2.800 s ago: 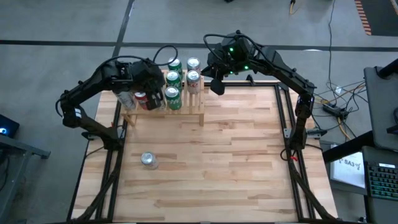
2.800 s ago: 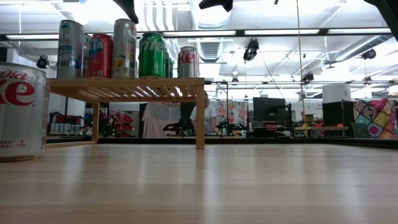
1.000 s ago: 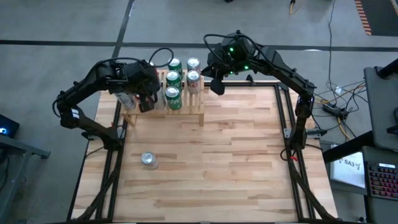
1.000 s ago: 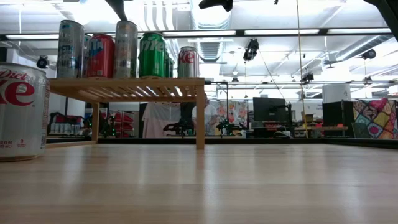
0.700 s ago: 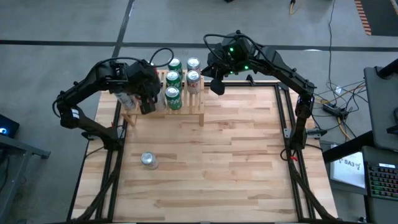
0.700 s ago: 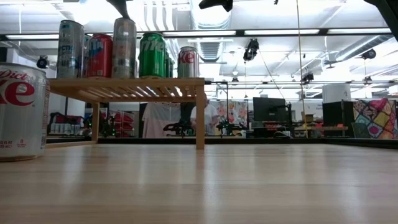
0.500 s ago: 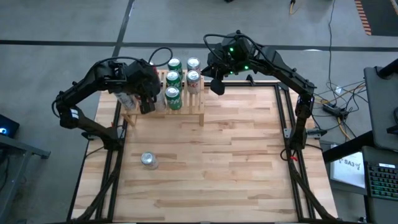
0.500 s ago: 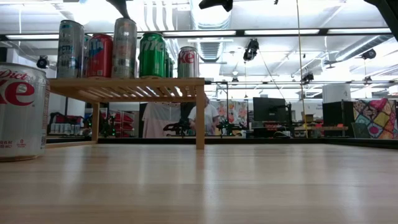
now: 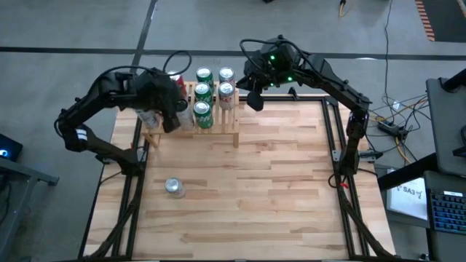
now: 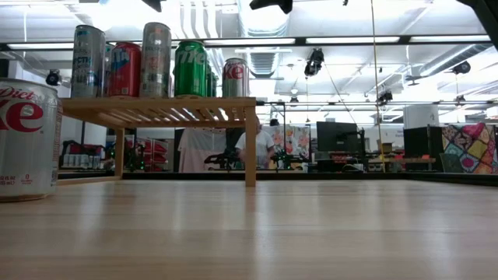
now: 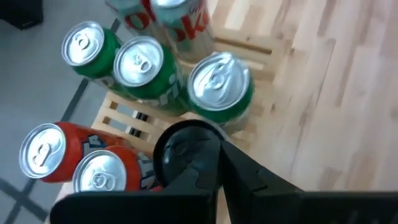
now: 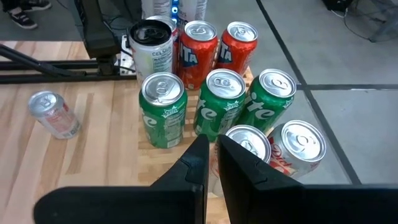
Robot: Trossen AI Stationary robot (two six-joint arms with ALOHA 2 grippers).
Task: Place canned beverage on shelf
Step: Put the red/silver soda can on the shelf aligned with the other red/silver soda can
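Judging from the load on the shelf (image 9: 220, 125), well along but not finished: a crowd of upright cans already parked on the slats, green ones (image 9: 202, 110) towards the middle, red ones (image 9: 175, 78) at the far left corner, pale silver ones (image 9: 226, 90) on the right. Left to do, by the look of it: one last silver can (image 9: 174, 187), lying apart on the bare tabletop (image 9: 277, 189), near the left front, well clear of the shelf and of both arms. Hovering over the left part of the shelf, just beside the green cans: the left jaws, pressed together and pinching nothing, with the left arm (image 9: 95, 102) bent out past the tabletop's edge. Hanging off the right far corner of the shelf, near the silver pair: the right jaws, likewise pressed together and empty, on the right arm (image 9: 328, 76). Nothing between either pair of jaws, then, and the lone can nowhere near them: well apart from the left jaws, farther again from the right. Needing, most likely, a reach back across the tabletop, a spreading of the jaws and a fresh pick-up before any more placing
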